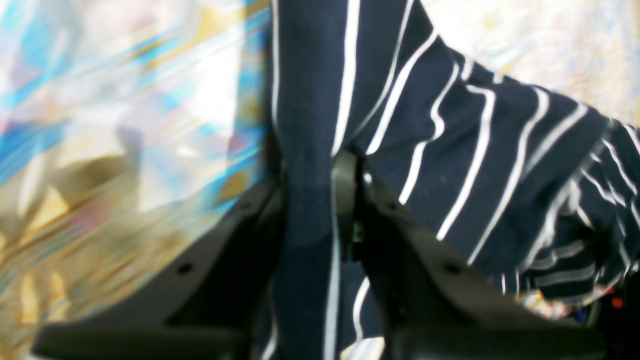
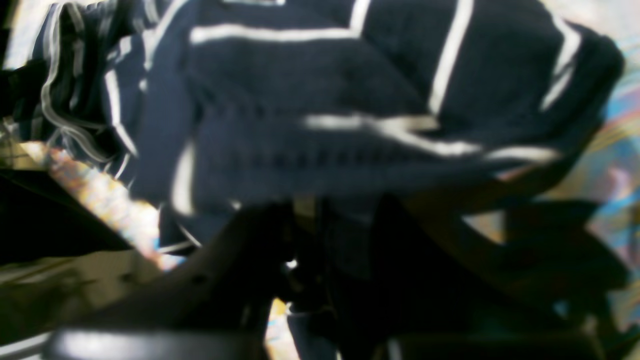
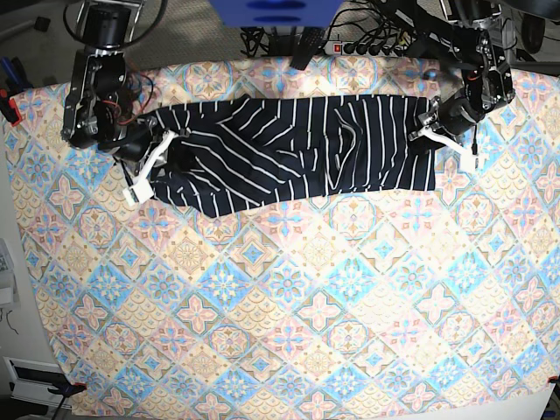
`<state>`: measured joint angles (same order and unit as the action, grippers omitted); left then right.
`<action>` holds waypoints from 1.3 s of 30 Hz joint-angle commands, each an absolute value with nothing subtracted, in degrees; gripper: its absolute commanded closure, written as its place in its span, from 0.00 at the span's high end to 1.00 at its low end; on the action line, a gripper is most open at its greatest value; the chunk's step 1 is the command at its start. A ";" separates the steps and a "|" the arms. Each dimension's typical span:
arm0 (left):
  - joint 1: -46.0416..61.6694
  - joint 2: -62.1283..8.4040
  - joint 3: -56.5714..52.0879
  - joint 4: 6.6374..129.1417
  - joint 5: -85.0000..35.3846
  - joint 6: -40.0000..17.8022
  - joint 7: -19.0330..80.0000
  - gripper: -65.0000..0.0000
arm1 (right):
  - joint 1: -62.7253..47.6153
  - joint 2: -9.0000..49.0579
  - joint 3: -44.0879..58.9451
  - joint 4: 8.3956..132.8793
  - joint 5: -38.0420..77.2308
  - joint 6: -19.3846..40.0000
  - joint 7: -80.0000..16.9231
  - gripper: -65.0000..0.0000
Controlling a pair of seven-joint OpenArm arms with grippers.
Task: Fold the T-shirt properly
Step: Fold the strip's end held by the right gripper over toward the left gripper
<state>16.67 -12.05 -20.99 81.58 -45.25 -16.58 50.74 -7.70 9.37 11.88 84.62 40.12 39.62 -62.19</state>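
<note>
T-shirt (image 3: 293,153) lies stretched sideways across the far part of the patterned cloth (image 3: 289,297) on the counter. Left claw (image 1: 320,170) clamps a fabric fold at one end. Right claw (image 3: 162,157) at the opposite end looks pinched on fabric. Probably tensioning both ends to flatten before folding.

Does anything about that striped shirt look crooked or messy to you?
Yes. The dark navy white-striped T-shirt lies as a rumpled band across the pastel floral-tile cloth. Its stripes run at clashing angles, and the end by the right pincer sags lower than the end at the left pincer.
</note>
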 commanded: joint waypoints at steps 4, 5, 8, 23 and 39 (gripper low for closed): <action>14.46 -11.56 -18.77 82.07 -45.58 -16.48 49.89 0.00 | -3.74 11.03 12.00 85.93 41.45 40.00 -60.70 0.00; 14.37 -11.03 -18.68 82.07 -45.58 -16.48 49.89 0.00 | -2.95 11.03 11.91 85.93 41.36 40.00 -60.70 0.00; 12.88 -9.63 -18.68 82.07 -45.49 -16.48 49.89 0.00 | -1.19 11.56 11.47 85.93 41.36 40.00 -60.70 0.00; 10.07 -7.96 -18.59 76.53 -45.58 -16.48 49.89 0.00 | -1.54 3.74 -1.27 93.85 41.36 40.00 -61.49 0.00; 9.98 -7.96 -18.59 76.53 -45.58 -16.48 49.89 0.00 | 3.65 -8.92 -17.89 89.45 29.58 40.00 -60.53 0.00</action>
<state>10.35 -7.64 -18.61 76.05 -45.45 -16.38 49.89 3.07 -8.47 -17.72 88.82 28.45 39.42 -61.45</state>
